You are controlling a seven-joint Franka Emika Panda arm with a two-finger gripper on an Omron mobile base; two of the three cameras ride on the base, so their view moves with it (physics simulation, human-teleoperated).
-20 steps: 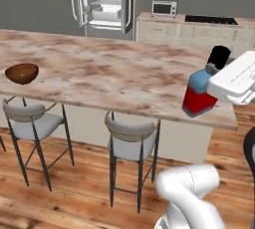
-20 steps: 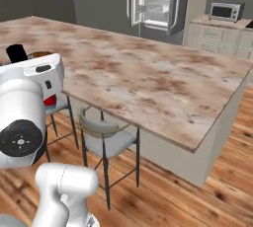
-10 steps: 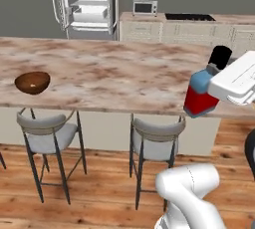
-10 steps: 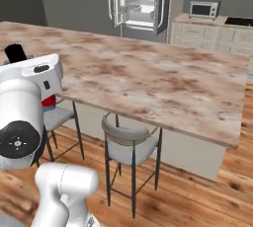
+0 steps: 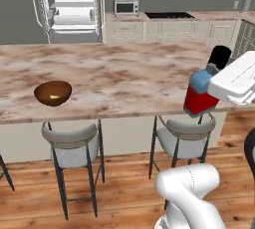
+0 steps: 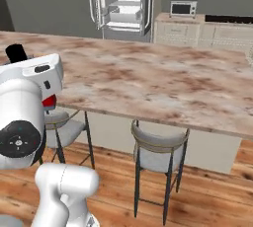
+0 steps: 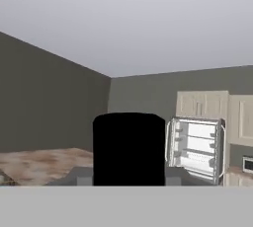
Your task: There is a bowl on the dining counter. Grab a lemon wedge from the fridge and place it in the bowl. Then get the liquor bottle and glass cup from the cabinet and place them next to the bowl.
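My gripper (image 5: pixel 215 77) is shut on the liquor bottle (image 5: pixel 200 94), red below, blue above, with a black cap (image 5: pixel 219 57). It hangs over the right front edge of the dining counter (image 5: pixel 124 73). The right base view has the bottle (image 6: pixel 48 101) mostly behind my arm, its cap (image 6: pixel 16 52) above. That cap (image 7: pixel 129 147) blocks the middle of the hand view. The dark-brown bowl (image 5: pixel 53 92) sits far left near the counter's front edge, well apart from the bottle. I can make out the lemon wedge in the bowl. The fridge (image 5: pixel 69 6) stands open at the back. The glass cup is out of view.
Grey-seated stools (image 5: pixel 74 141) (image 5: pixel 187 136) stand along the counter's near edge, on the wooden floor. Behind the island, a wall counter on cream cabinets carries a microwave (image 5: pixel 126 7) and a cooktop (image 5: pixel 169 15). The open fridge (image 6: pixel 123 4) (image 7: pixel 197 147) is also visible.
The whole scene has turned in both base views, so the camera moved with the base. The bottle stays in my gripper at the same place in the picture.
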